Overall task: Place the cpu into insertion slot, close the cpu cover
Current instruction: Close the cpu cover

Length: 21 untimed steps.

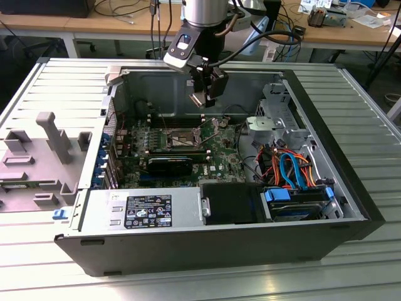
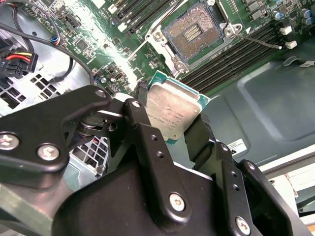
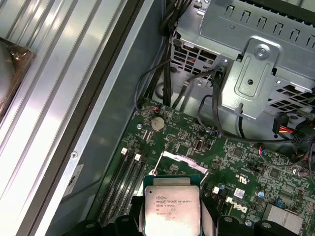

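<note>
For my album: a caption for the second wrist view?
The gripper holds the cpu, the open, empty insertion slot beyond.

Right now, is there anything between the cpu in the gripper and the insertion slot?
Nothing visible does. The gripper holds the cpu above the board; the insertion slot lies uncovered in the second wrist view, and the lever wire lies beside it, not across it.

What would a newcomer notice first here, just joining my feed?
The gripper, shut on the cpu, hangs over the open computer case in the exterior view. In the second wrist view the insertion slot lies bare beyond the chip, its dark centre uncovered.
</note>
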Available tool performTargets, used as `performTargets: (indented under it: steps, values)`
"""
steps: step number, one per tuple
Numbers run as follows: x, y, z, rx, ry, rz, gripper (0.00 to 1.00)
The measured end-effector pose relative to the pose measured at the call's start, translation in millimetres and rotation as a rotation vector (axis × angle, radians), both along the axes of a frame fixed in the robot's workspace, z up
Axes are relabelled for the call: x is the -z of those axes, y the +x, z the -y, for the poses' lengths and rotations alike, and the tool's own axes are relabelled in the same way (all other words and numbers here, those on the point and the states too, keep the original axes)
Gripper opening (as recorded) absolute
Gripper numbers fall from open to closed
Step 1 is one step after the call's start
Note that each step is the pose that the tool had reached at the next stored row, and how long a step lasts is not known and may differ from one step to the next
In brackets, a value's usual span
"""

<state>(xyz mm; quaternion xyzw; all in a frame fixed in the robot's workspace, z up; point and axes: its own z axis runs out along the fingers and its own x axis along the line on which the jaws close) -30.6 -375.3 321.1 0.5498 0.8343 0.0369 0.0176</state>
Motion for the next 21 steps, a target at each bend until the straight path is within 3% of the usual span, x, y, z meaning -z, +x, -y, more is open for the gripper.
performTargets:
  steps: [21]
  values:
    - [0.2, 0.0, 0.0, 0.027, 0.0, 0.0, 0.55]
